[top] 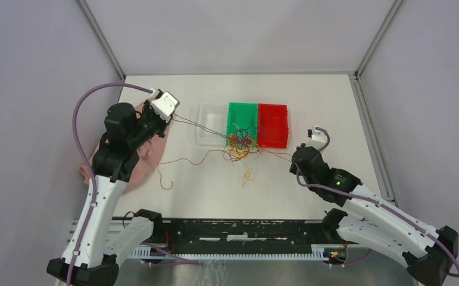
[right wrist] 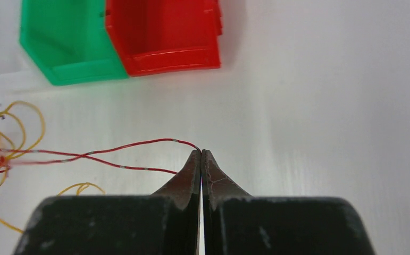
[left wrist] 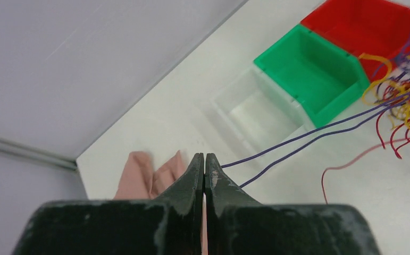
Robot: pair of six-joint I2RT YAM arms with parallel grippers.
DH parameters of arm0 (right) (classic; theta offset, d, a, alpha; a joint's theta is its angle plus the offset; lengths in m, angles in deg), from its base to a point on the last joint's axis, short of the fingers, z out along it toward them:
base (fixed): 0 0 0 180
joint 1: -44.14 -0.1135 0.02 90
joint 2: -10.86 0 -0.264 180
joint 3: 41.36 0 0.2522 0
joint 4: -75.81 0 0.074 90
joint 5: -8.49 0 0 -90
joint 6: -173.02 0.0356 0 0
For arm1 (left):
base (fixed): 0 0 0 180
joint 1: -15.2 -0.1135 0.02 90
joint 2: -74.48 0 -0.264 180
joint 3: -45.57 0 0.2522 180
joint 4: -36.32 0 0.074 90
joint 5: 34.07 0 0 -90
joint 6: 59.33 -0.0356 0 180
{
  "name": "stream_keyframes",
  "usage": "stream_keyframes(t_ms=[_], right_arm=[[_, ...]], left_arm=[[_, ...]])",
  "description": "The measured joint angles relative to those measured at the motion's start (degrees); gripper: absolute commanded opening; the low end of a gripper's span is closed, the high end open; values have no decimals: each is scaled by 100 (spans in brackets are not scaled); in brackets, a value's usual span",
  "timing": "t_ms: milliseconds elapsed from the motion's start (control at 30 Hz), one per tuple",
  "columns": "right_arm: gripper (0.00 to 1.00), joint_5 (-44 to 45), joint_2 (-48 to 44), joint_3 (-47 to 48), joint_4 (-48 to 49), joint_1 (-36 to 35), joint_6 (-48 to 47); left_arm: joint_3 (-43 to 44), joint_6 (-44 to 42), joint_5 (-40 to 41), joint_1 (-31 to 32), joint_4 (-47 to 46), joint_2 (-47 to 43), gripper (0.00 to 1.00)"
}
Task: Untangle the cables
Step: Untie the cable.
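The white table point(top: 215, 196) is mostly bare near the arms, so a hand can pass there. A knot of thin red, yellow and dark cables point(top: 240, 142) sits in the middle. Tight dark strands point(top: 203, 126) stretch left from it and red strands point(top: 277, 154) stretch right, like low fences. Behind stand 3 boxes in a row: a clear plastic box point(top: 210, 107), a green plastic box point(top: 242, 105) and a red plastic box point(top: 272, 106). A crumpled pink cloth point(top: 148, 159) lies at the left

Clear bin point(top: 210, 116), green bin point(top: 242, 112) and red bin point(top: 272, 122) stand in a row; pink cloth point(left wrist: 139, 178) lies apart.

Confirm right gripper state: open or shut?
Shut. Right gripper fingertips meet in the wrist view, pinching a red cable at their tip.
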Motion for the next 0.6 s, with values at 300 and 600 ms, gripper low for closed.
stream_keyframes(t_ms=[300,600], right_arm=[[0,315,-765,354,-1344,772,90],[0,927,-1102,1056,-2544,1045,299]], left_arm=[[-1353,-876,772,-581,-173,-382,3],[-2699,-1891,1443,-1287,-772,-369,3]])
